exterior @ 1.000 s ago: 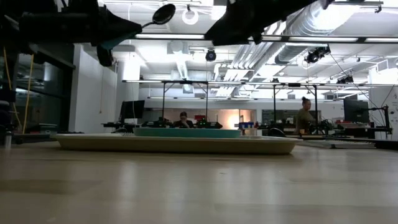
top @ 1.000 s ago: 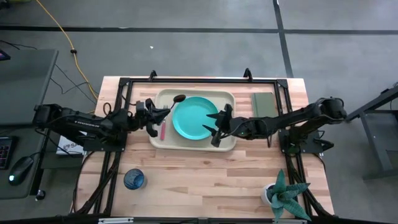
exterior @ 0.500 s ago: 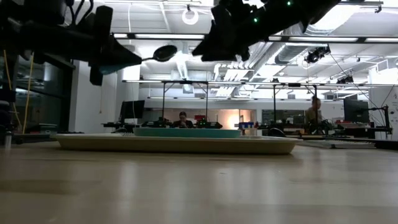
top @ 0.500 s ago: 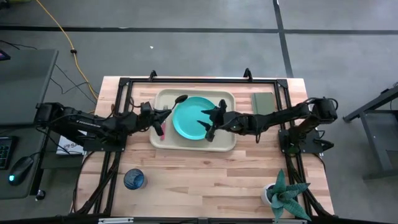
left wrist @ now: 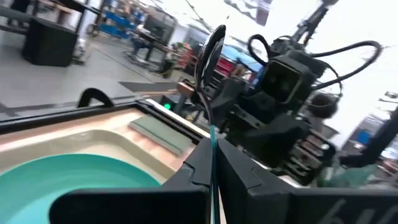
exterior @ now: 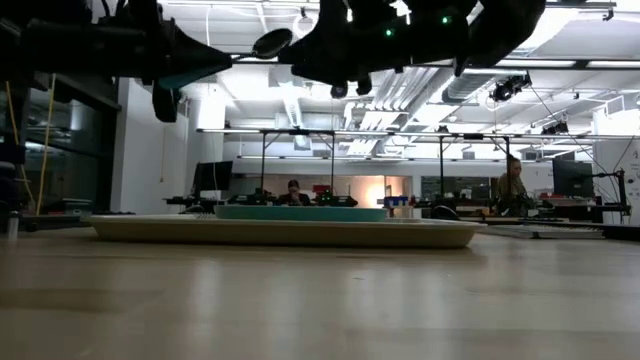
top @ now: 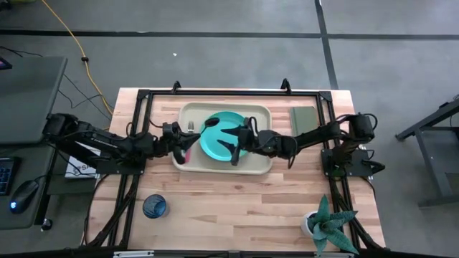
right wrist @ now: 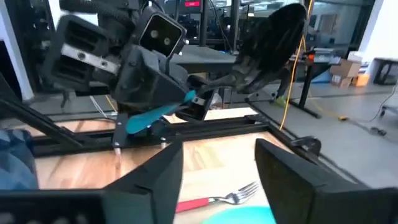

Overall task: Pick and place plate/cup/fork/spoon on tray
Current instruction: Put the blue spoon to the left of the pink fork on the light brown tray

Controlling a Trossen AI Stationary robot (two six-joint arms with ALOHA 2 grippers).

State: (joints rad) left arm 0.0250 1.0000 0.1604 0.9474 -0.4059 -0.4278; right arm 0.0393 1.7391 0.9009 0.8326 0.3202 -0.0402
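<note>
The beige tray [top: 258, 163] holds the turquoise plate [top: 215, 147], and the red-handled fork [right wrist: 214, 200] lies on the tray left of the plate. My left gripper [top: 195, 133] hovers over the tray's left end, shut on the spoon [top: 211, 124]. The spoon's dark bowl [left wrist: 211, 46] sticks out over the plate's far left edge. My right gripper [top: 231, 145] hangs open above the plate, facing the spoon with nothing between its fingers [right wrist: 168, 171]. The dark-blue cup [top: 154, 206] stands on the table near the front left. My left gripper pinches the spoon's light-blue handle [left wrist: 213, 146] between its two fingers. The fingers reach roughly level from the table's left and lie along the spoon. The handle's free end [right wrist: 155, 114] sticks out behind the fingers and the bowl rises ahead of them. The spoon is clear of tray and plate.
A grey-green pad [top: 305, 120] lies on the table right of the tray. A potted plant [top: 330, 226] stands at the front right corner. Bare wood stretches along the near side between cup and plant. People sit at desks in the room behind [exterior: 295, 190].
My right gripper has travelled toward the table's left across the plate, ending close in front of the spoon. My left gripper has carried the spoon slightly toward the plate, so its bowl has gone from the tray's far rim to the plate's edge.
</note>
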